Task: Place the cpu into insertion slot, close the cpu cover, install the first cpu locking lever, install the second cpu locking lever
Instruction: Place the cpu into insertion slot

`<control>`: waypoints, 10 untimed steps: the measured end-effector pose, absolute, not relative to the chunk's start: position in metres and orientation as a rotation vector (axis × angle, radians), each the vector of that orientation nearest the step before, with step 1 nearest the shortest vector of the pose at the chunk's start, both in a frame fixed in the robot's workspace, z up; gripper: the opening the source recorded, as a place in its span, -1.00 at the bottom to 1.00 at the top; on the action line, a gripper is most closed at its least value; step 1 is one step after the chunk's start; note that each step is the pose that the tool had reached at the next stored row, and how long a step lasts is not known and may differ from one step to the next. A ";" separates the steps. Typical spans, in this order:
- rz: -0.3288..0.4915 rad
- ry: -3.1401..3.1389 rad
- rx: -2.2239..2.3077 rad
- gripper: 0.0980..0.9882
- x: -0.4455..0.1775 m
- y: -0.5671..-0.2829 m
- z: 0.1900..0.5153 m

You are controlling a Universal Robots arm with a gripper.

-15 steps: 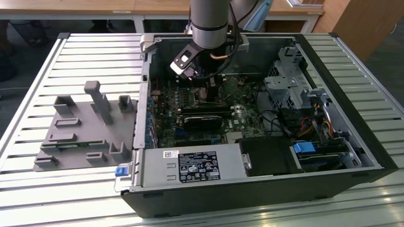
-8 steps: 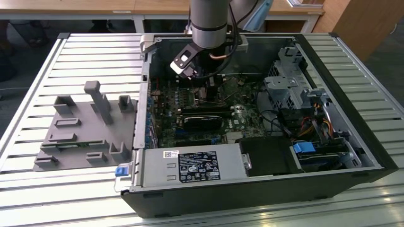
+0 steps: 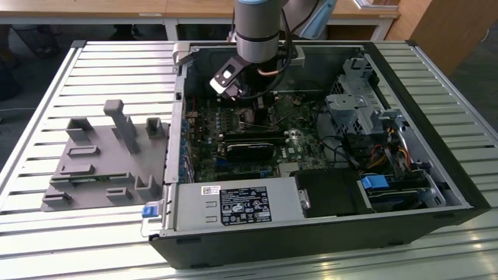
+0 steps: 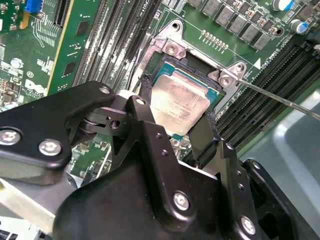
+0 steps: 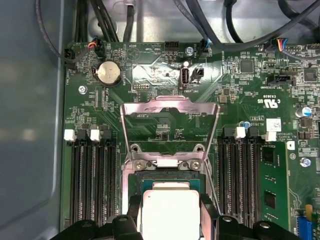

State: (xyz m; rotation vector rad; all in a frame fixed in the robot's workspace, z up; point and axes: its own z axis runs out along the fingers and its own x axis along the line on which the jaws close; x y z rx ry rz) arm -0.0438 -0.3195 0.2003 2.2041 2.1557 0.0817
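In both wrist views my gripper (image 4: 177, 117) is shut on the cpu (image 4: 177, 102), a pale metal square with one black finger (image 4: 145, 102) against each of two opposite sides. The cpu (image 5: 170, 212) is low over the insertion slot (image 5: 165, 176), inside its silvery rim (image 4: 172, 47); I cannot tell if it rests in it. The cpu cover (image 5: 170, 106) stands swung up behind the slot, with the green board showing through its window. A thin locking lever (image 4: 280, 98) sticks out free beside the socket. In the exterior view the gripper (image 3: 260, 109) reaches down into the open computer case (image 3: 459, 192).
Long black memory slots (image 5: 92, 175) flank the socket on both sides (image 5: 242, 170). A black graphics card (image 3: 249, 150) lies across the board, with a drive cage (image 3: 358, 108) and cables on the exterior view's right. A grey fixture (image 3: 105, 157) stands on the slatted table at the exterior view's left.
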 end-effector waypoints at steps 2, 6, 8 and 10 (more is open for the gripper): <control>0.081 2.156 2.204 0.00 -0.044 -0.319 0.199; 0.080 2.155 2.203 0.00 -0.043 -0.319 0.197; 0.080 2.155 2.203 0.00 -0.043 -0.319 0.195; 0.079 2.156 2.202 0.00 -0.043 -0.319 0.194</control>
